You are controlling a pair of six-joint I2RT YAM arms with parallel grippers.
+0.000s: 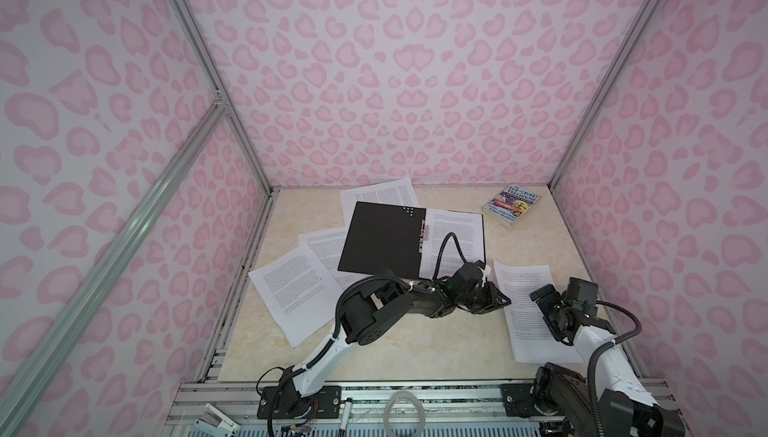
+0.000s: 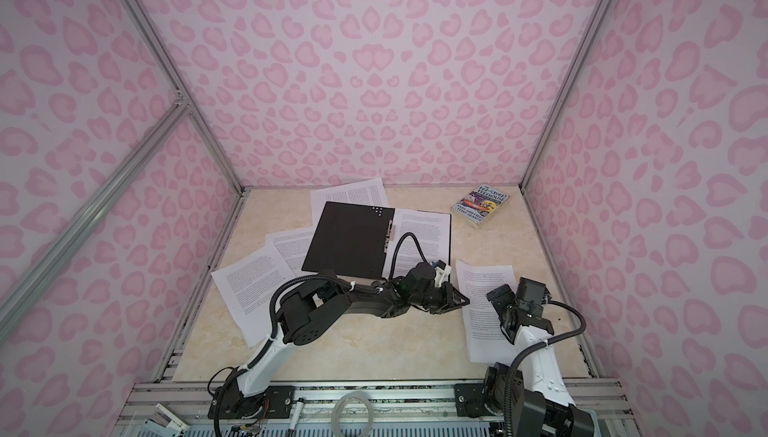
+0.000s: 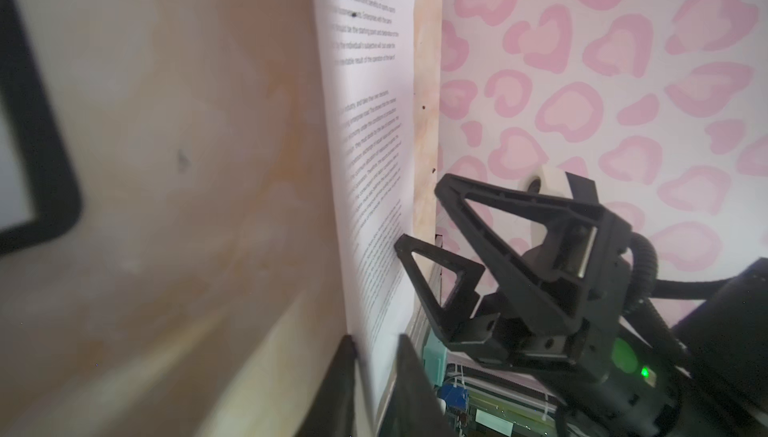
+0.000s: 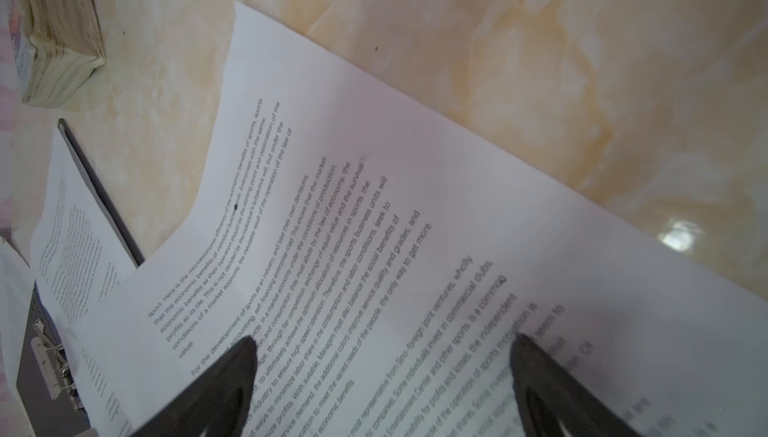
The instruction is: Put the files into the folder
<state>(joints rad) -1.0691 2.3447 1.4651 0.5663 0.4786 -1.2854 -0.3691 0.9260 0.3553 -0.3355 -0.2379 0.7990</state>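
sheet (image 1: pixel 521 331): at 4 o'clock, other files (image 1: pixel 291 289) at 9 | folder (image 1: pixel 382 239): spread flat at 12 o'clock to receive pages | left gripper (image 1: pixel 505 300): nearly closed by sheet's edge, not holding it | right gripper (image 4: pixel 384 341): fingers apart, apparently steadying the sheet

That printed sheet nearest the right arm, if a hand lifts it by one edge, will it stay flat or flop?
Probably floppy: the sheet is thin and its edge already waves off the table. Likely very light, so a push may slide it across the glossy top. Held by one edge, the rest would probably droop and drag.
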